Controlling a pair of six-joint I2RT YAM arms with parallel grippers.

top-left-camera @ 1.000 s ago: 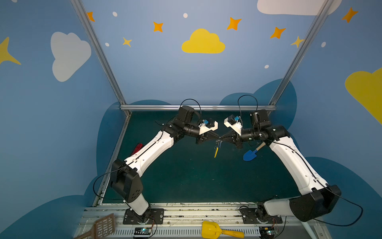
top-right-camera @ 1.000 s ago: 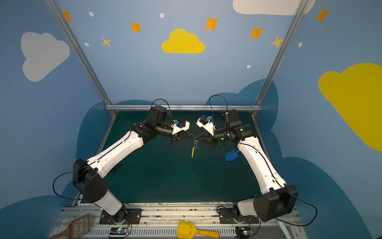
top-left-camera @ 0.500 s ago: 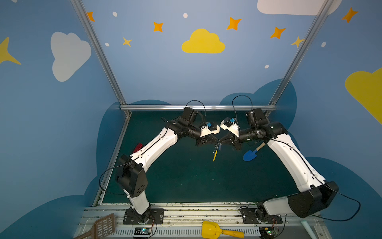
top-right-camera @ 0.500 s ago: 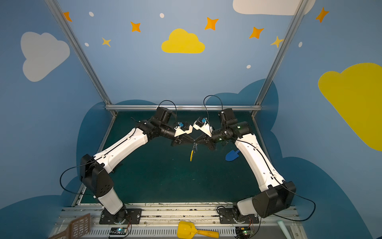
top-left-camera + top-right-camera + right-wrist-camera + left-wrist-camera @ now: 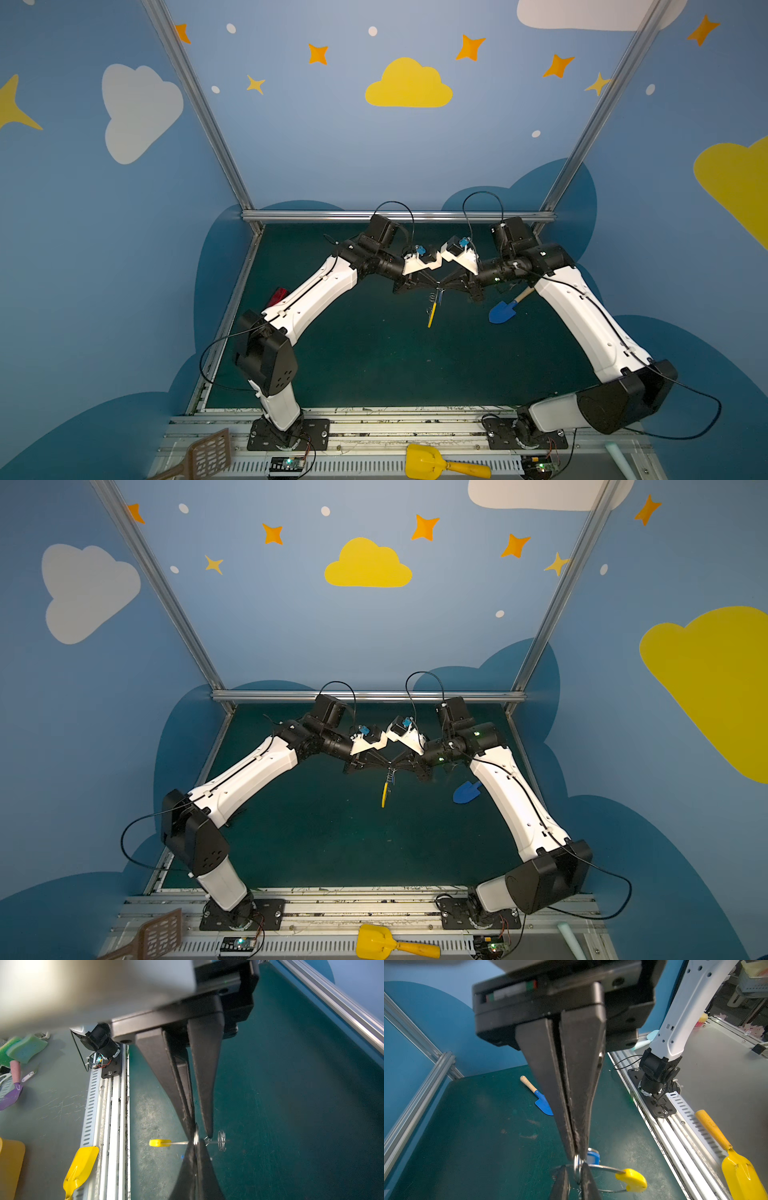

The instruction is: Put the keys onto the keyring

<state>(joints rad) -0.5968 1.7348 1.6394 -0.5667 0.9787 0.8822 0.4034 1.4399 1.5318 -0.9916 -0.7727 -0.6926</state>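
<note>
The keyring point(image 5: 432, 316) point(image 5: 384, 796) hangs in mid-air over the green mat, a thin grey hoop with a yellow sleeve point(image 5: 631, 1180) point(image 5: 160, 1142) and a wire coil point(image 5: 222, 1140). My right gripper point(image 5: 444, 286) point(image 5: 577, 1155) point(image 5: 196, 1147) is shut on its wire. At that pinch a small silver ring point(image 5: 577, 1174) stands edge-on, with the keys' blue tag point(image 5: 593, 1159) just behind it. The key blade is hidden. Tip to tip with the right gripper, my left gripper point(image 5: 432, 286) point(image 5: 574, 1169) point(image 5: 202, 1133) has its jaws narrowly apart around the small ring, which touches one finger only.
A blue toy shovel point(image 5: 503, 311) point(image 5: 543, 1103) lies on the mat under the right arm. A red object point(image 5: 277, 296) shows beside the left arm. On the front rail lie a yellow scoop point(image 5: 428, 463) point(image 5: 81, 1165) and a brown slotted spatula point(image 5: 208, 455).
My left gripper has moved slightly right and my right gripper slightly left, their tips staying close together at the hanging keyring. The keyring stays in the right gripper.
</note>
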